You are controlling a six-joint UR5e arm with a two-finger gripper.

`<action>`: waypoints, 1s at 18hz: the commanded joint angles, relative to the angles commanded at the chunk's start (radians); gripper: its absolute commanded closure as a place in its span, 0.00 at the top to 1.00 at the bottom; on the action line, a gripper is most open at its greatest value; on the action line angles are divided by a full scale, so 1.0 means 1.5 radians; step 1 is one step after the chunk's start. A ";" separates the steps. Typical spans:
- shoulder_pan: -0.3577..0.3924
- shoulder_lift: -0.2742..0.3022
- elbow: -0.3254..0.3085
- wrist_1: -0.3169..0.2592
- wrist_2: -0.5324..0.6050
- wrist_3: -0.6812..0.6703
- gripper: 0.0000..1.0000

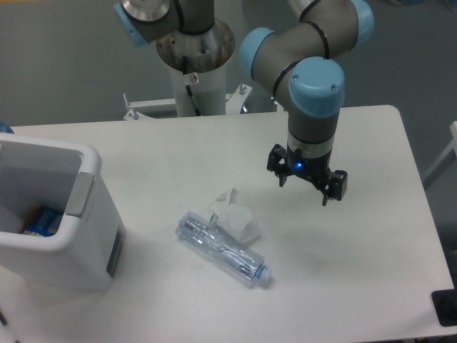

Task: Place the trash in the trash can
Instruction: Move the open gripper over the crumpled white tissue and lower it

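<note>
Here the trash lies left below the gripper.

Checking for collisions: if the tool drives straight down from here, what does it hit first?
Likely bare table. The tool points down, right of the paper wad and bottle; depth is uncertain from one view.

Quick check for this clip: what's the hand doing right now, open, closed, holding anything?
Hand: open and empty, above the table, to the right of the paper wad and plastic bottle.
</note>
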 joint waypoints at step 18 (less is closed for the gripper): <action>-0.083 -0.008 -0.108 0.163 -0.008 -0.236 1.00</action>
